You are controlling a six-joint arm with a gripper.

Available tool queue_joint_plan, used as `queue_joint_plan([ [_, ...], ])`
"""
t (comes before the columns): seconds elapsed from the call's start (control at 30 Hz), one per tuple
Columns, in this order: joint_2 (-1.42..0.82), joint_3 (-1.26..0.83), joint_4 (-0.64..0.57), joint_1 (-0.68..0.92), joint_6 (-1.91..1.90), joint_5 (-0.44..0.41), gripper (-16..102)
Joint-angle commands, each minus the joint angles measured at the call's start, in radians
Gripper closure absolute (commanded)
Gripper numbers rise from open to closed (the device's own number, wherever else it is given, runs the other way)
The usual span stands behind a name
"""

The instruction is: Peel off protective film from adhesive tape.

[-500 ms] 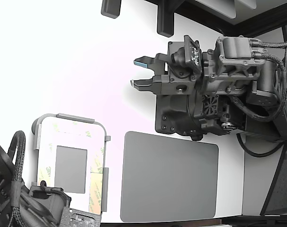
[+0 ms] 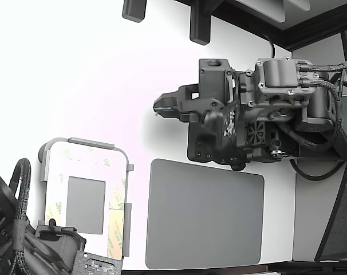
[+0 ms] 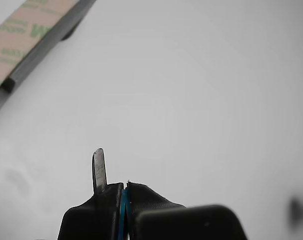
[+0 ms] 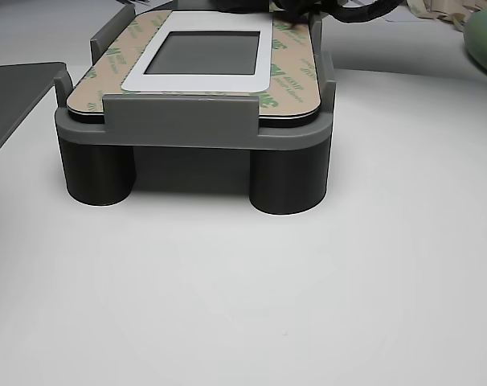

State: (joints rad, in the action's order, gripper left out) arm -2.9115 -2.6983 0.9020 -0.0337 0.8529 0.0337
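**Wrist view: film is being waited for**

Wrist view first: the gripper [image 3: 122,192] is being seen pressed closed, with nothing held between its tips. Farther off, the protective film [image 3: 29,27] is being shown lying flat over the adhesive tape [image 4: 288,76], well apart from the gripper. It is being judged thin, light, bendy and easy to tear, best pinched at a loose corner. Both are being held in the grey holder [image 4: 187,121], around a grey square [image 4: 205,52].

A second arm [image 2: 24,246] hides the plate's [image 2: 76,157] lower edge.
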Motion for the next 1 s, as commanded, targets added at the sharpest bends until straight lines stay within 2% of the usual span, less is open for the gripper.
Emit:
queue_joint_plan([
  [0.0, 0.025, 0.023, -0.089, -0.008, 0.611, 0.031, 98],
  [0.07, 0.071, 0.023, -0.141, 0.017, 0.583, 0.034, 98],
  [0.2, 0.195, 0.026, -0.267, 0.137, 0.632, -0.014, 98],
  [0.3, 0.319, 0.038, -0.393, 0.156, 0.706, 0.046, 98],
  [0.4, 0.479, 0.101, -0.459, 0.261, 0.678, -0.002, 98],
  [0.47, 0.586, 0.173, -0.460, 0.314, 0.699, -0.018, 98],
  [0.53, 0.687, 0.252, -0.456, 0.385, 0.716, -0.081, 98],
  [0.67, 0.857, 0.402, -0.388, 0.480, 0.735, -0.152, 98],
  [0.97, 1.046, 0.532, -0.393, 0.652, 0.762, -0.258, 97],
])
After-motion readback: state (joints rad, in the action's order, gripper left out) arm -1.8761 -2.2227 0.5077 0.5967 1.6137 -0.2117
